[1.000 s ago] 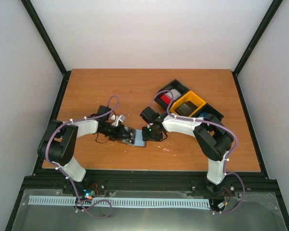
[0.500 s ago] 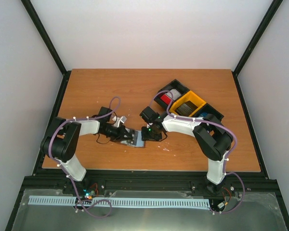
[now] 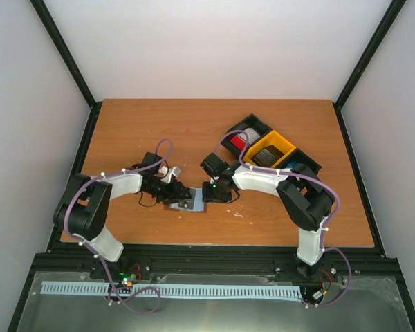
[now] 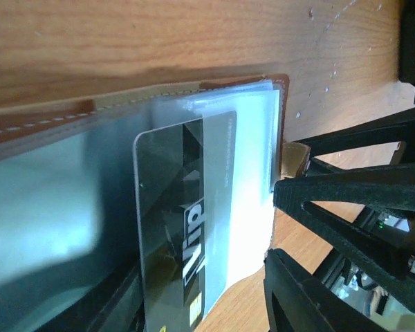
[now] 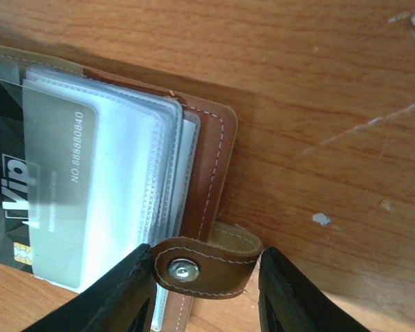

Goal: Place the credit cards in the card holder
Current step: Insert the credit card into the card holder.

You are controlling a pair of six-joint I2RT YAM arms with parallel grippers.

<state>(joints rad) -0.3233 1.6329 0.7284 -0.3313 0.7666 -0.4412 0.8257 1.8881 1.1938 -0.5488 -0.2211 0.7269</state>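
Observation:
The brown leather card holder (image 3: 187,203) lies open on the table between my two grippers. In the left wrist view a dark grey credit card (image 4: 176,228) marked "Vip" sits partly inside one of its clear sleeves (image 4: 252,173). My left gripper (image 4: 197,277) has its jaws apart on either side of the card, and wood shows between the card and the right-hand finger. My right gripper (image 5: 204,259) has its jaws apart on either side of the holder's tab clasp (image 5: 221,273) at its right edge. The same card (image 5: 48,187) shows in the right wrist view. The right gripper's fingers (image 4: 353,200) show in the left wrist view.
A black-and-yellow three-compartment tray (image 3: 285,141) stands at the back right, behind the right arm. It holds red and white cards (image 3: 238,142), grey cards (image 3: 265,155) and blue cards (image 3: 292,166). Small white specks (image 5: 321,219) mark the wooden table.
My left gripper has shifted slightly at the holder's left side. The grey card now covers more of the holder's pale inside. The right gripper has stayed on the tab.

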